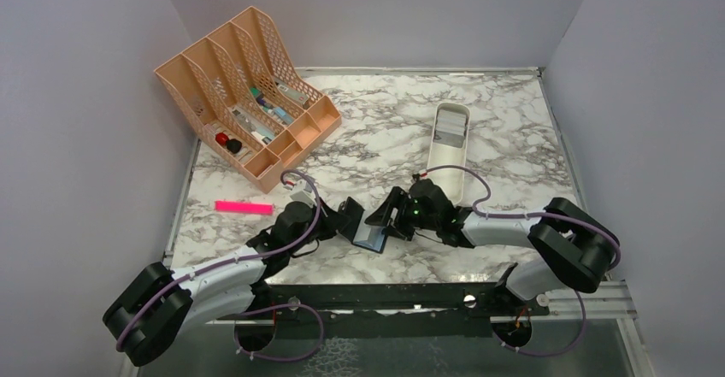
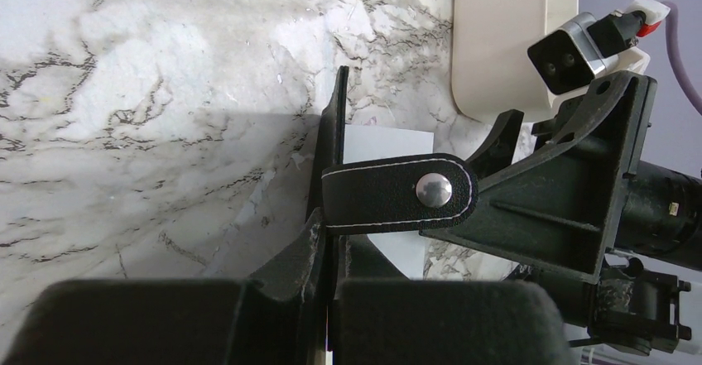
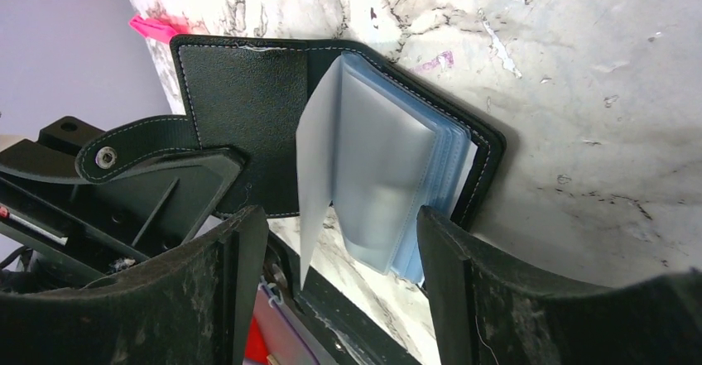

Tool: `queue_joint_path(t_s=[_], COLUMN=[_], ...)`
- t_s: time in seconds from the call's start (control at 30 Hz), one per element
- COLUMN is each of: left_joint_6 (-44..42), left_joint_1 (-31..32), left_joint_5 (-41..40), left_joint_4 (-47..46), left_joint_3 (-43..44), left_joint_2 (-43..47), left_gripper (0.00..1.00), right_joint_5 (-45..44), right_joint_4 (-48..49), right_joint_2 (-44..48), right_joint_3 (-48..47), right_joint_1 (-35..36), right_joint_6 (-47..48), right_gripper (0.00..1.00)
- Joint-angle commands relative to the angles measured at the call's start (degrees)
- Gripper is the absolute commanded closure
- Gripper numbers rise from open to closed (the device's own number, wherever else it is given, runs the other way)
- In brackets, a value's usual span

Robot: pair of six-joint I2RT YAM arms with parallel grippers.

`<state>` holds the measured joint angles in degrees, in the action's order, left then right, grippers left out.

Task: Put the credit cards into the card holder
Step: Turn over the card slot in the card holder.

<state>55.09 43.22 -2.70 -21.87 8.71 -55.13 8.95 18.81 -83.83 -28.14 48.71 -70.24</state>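
Credit cards [image 1: 450,124] sit farthest right of what matters, so the top view is read from the left. At lower centre the left gripper [image 1: 341,218] is clamped on the black cover of the card holder [image 1: 373,237], keeping it spread open on the marbled surface [image 1: 368,138]. In the left wrist view the holder's snap strap [image 2: 397,193] juts sideways toward the right arm.

Just to the right, the right gripper [image 1: 396,213] faces the left one across the holder, jaws wide apart and holding nothing. In its own wrist view its fingers straddle the fanned clear sleeves [image 3: 389,175], which stand up off the spine toward it.

Up and to the right of that gripper, near but apart, lies the white tray [image 1: 436,159], its long axis running up the frame with a slight lean. The greyish stack in its upper end looks to be the cards, lying flat, long sides seemingly across the tray. The right arm is nearer and free, so the fetch likely falls to it: a reach up-frame, away from the holder.
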Motion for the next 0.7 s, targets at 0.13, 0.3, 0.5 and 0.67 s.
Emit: queue_joint_path(t_s=[0.13, 0.3, 0.5, 0.67], left_joint_6=[-0.07, -0.07, -0.5, -0.54], left_joint_1=[0.46, 0.46, 0.55, 0.55], left_joint_5=[-1.26, -1.18, -0.65, -0.17], left_joint_4=[-1.69, -1.69, -1.69, -1.69], left_joint_3=[-0.63, -0.71, -0.64, -0.62], left_joint_2=[0.75, 0.73, 0.62, 0.66], left_gripper=[1.0, 1.0, 1.0, 1.0], right_joint_5=[-3.05, -3.54, -1.4, 0.16], right_joint_4=[-1.67, -1.26, 4.62, 7.16], right_joint_2=[-2.12, -3.23, -2.87, -2.59], right_joint_3=[-2.25, -3.46, -4.35, -5.98], right_joint_1=[1.52, 1.99, 2.0, 2.0], right_joint_6=[-1.92, -3.01, -1.78, 0.18], right_gripper=[0.29, 0.29, 0.29, 0.29])
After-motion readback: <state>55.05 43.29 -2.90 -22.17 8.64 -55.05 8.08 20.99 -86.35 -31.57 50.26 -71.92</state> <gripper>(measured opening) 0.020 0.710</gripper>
